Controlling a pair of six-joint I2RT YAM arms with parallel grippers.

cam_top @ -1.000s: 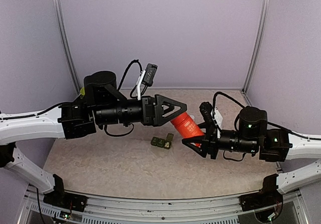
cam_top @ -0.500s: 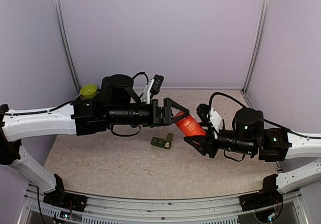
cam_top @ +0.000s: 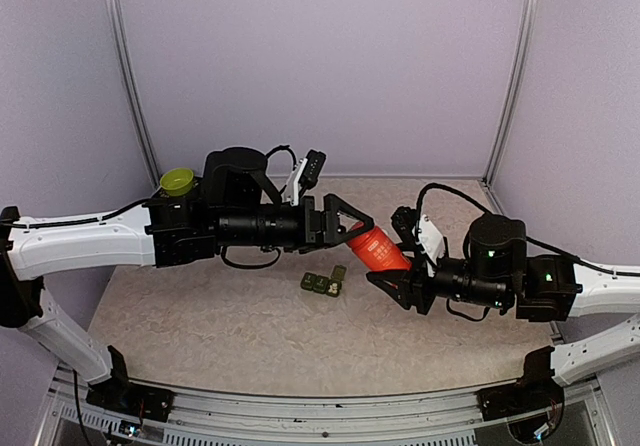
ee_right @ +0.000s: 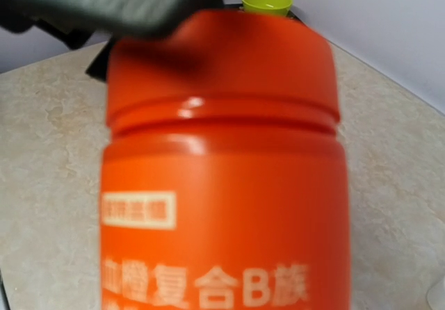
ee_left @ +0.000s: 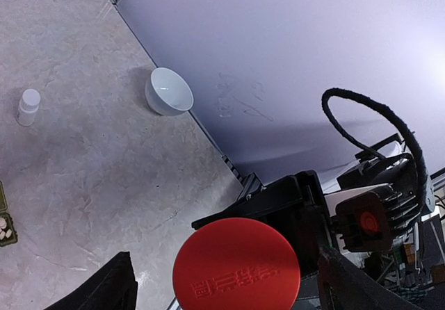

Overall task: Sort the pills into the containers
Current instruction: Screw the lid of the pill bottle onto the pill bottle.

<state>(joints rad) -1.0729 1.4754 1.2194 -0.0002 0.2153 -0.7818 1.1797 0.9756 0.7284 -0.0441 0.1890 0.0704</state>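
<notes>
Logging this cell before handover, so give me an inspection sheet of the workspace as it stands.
Surface: beige marbled tabletop.
Job's things: containers lie mid-table, one lid apparently raised; contents too small to tell.
Clutter: red bottle, yellow-green cup, white bowl, tiny white bottle.
Grippers: right gripper shut on red bottle's base; left gripper open around its cap, not touching.
Cables: black cable looped above each wrist.
Surroundings: lilac walls, metal corner posts.
</notes>
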